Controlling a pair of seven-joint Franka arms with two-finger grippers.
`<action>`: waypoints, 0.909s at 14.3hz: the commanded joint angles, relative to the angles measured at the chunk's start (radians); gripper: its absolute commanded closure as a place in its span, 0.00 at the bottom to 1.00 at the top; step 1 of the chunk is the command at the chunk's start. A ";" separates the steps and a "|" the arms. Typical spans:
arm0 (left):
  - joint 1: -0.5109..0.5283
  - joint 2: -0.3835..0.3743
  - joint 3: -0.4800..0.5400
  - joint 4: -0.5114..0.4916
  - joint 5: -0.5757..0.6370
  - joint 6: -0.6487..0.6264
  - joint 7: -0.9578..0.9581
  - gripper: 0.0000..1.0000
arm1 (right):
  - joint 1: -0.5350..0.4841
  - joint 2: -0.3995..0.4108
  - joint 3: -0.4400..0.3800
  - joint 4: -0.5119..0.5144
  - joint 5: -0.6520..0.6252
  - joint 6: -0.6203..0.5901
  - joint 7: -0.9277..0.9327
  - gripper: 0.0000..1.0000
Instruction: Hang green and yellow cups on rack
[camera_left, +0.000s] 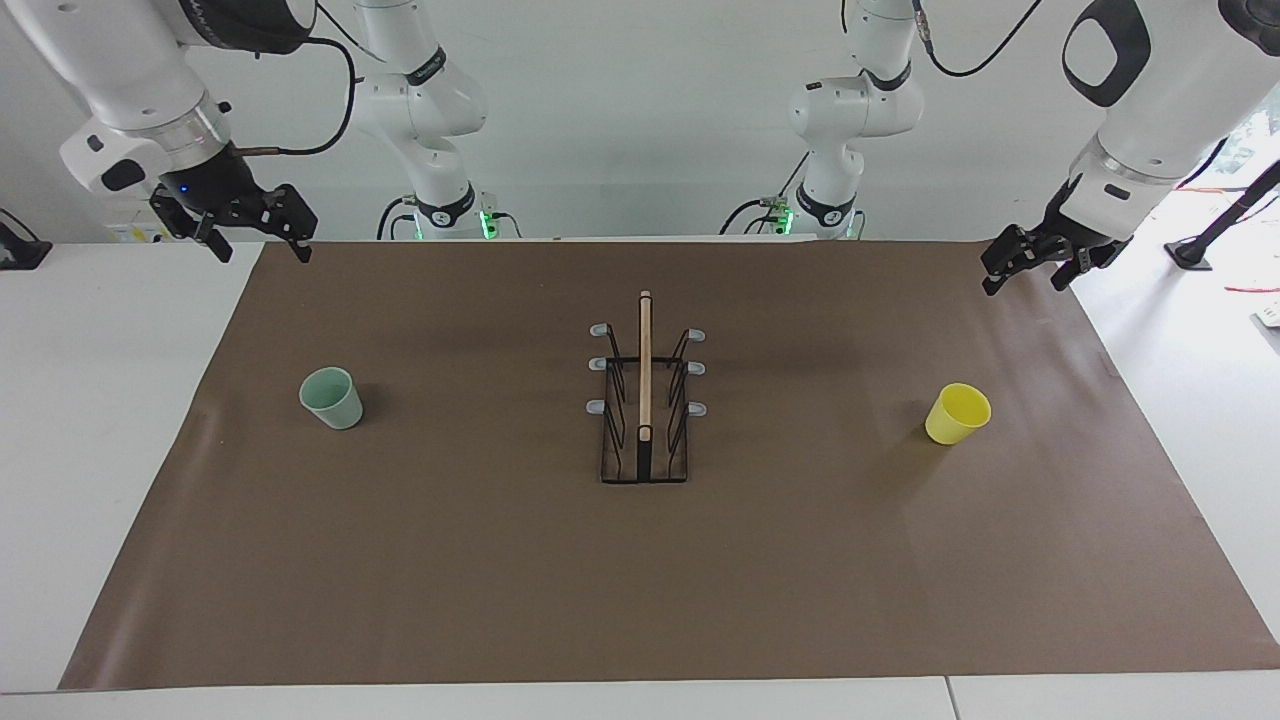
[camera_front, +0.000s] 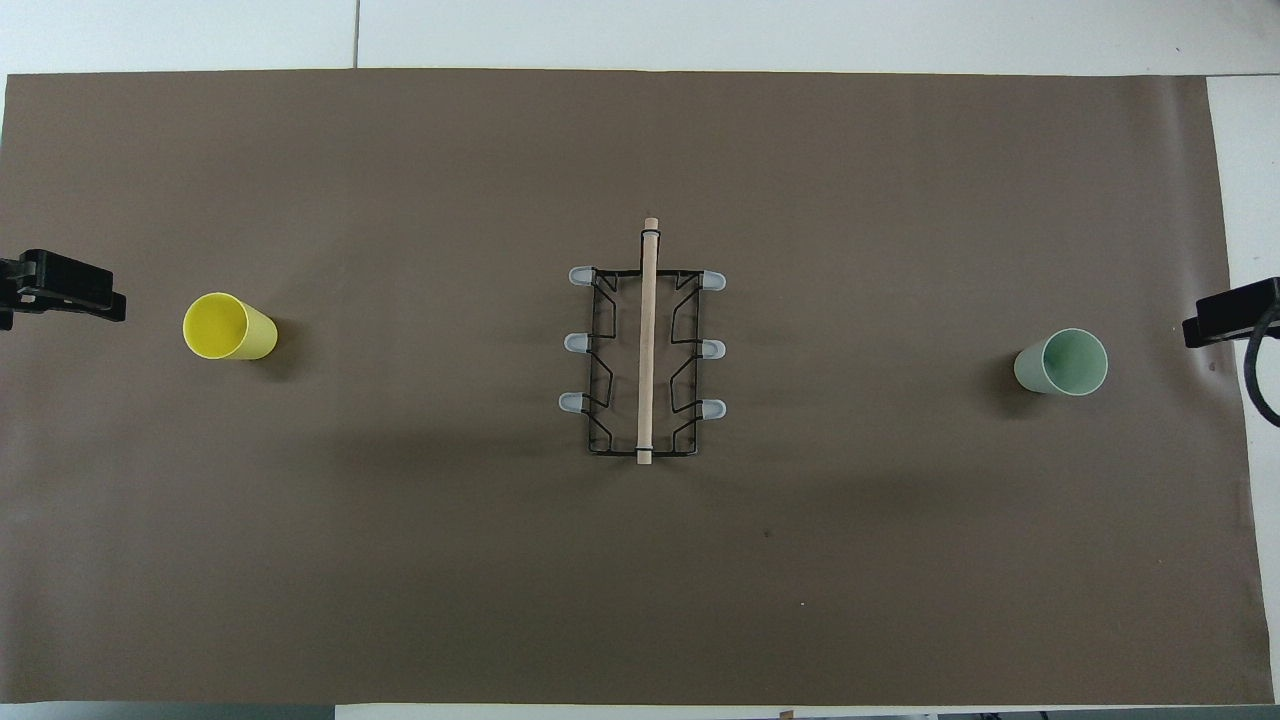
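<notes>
The pale green cup stands upright on the mat toward the right arm's end of the table. Toward the left arm's end, the yellow cup stands upright too. Between them, mid-table, is the rack, black wire with a wooden centre bar and grey-tipped prongs, all bare. My right gripper hangs open and empty over the mat's edge at its own end. At the other end, my left gripper hangs open and empty over the mat's edge.
A brown mat covers most of the white table. Only the rack and the two cups stand on it.
</notes>
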 joint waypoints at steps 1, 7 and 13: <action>0.003 -0.014 0.002 -0.012 -0.012 0.004 0.008 0.00 | -0.003 -0.009 0.005 -0.002 0.006 0.011 0.013 0.00; 0.003 -0.014 0.002 -0.012 -0.012 0.004 0.008 0.00 | -0.011 -0.008 0.003 -0.013 0.008 0.010 0.013 0.00; 0.003 -0.014 0.002 -0.012 -0.010 0.004 0.008 0.00 | -0.014 -0.005 0.000 -0.016 0.049 0.051 0.014 0.00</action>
